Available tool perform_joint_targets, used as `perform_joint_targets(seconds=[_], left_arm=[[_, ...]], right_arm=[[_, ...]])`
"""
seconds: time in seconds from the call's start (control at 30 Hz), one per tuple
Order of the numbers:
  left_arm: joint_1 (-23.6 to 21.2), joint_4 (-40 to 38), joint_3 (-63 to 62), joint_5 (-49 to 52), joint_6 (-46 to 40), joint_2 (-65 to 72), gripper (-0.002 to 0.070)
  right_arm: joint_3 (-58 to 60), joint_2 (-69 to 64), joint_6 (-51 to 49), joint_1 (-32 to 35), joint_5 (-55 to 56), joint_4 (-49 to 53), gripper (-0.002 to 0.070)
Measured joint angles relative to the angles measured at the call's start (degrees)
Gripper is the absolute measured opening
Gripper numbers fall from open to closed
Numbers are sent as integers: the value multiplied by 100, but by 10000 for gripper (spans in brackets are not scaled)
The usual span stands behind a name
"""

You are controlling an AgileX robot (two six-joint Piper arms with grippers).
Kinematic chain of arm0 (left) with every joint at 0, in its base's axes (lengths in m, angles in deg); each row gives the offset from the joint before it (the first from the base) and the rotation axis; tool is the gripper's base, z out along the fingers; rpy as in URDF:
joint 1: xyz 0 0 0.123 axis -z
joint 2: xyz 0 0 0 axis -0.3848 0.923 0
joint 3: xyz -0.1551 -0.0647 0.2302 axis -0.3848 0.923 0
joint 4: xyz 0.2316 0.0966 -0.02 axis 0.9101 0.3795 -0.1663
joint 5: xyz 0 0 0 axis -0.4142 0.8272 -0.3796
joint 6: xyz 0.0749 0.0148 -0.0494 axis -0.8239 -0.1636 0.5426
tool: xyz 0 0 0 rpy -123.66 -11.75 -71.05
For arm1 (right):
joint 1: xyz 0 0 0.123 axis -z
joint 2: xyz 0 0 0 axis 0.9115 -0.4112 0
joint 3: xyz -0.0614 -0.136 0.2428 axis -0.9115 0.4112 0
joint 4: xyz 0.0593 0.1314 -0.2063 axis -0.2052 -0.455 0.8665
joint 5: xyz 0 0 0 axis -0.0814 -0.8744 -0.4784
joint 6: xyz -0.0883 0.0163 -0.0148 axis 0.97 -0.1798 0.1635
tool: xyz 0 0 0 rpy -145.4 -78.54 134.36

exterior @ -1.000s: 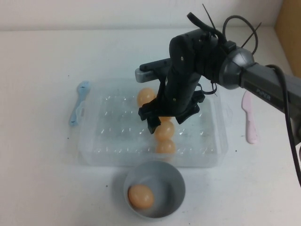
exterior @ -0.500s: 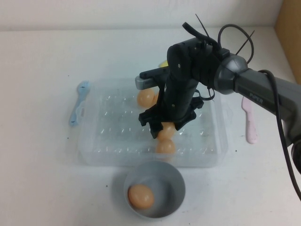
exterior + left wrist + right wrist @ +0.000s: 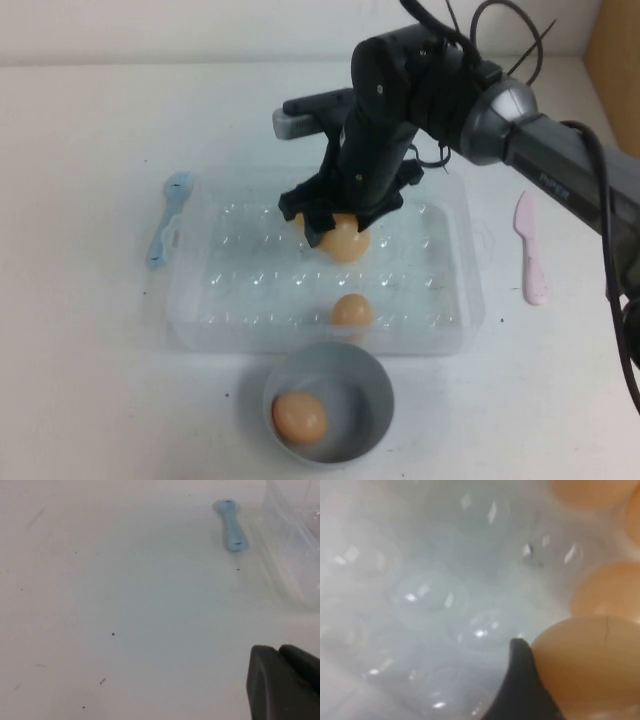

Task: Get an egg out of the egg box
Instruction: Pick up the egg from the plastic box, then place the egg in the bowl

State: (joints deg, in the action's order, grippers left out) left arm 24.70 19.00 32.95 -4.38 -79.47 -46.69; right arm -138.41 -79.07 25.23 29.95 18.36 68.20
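Egg (image 3: pixel 345 241) is clamped in your right pincer (image 3: pixel 343 232), its dark fingers closed on either side of the shell, and it hangs above the middle of the egg box (image 3: pixel 200 300) rather than sitting in a dimple. In the right wrist view that same egg (image 3: pixel 590 665) fills the lower corner beside one black fingertip (image 3: pixel 520 680), with a thin hairline mark showing on its shell, and the clear dimples of the box (image 3: pixel 425 595) lie blurred beneath it.

You can see a second egg (image 3: pixel 350 310) resting in the row of the box nearest the robot, and a sliver of another one (image 3: pixel 300 222) peeking out behind the pincer on its left side. Just in front of the box stands a round grey bowl (image 3: pixel 375 385) with one more egg (image 3: pixel 299 417) lying in it.

A light blue spoon (image 3: pixel 167 220) lies on the tabletop (image 3: pixel 80 380) just left of the box, and a pink spatula (image 3: pixel 530 250) lies to its right.

Your left pincer (image 3: pixel 285 682) shows only as a dark corner in its wrist view, over bare tabletop near the blue spoon (image 3: pixel 231 526); I cannot tell how its fingers are set.
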Motion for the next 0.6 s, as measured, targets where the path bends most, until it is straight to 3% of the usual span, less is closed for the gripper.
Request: perform_joint_targets(seconds=[0.33, 0.6], left_arm=[[0, 0, 0, 0, 0, 0, -5], [0, 0, 0, 0, 0, 0, -5]], right_arm=[[0, 732, 111, -777, -45, 522, 428], [1868, 1671, 33, -1406, -45, 522, 428]])
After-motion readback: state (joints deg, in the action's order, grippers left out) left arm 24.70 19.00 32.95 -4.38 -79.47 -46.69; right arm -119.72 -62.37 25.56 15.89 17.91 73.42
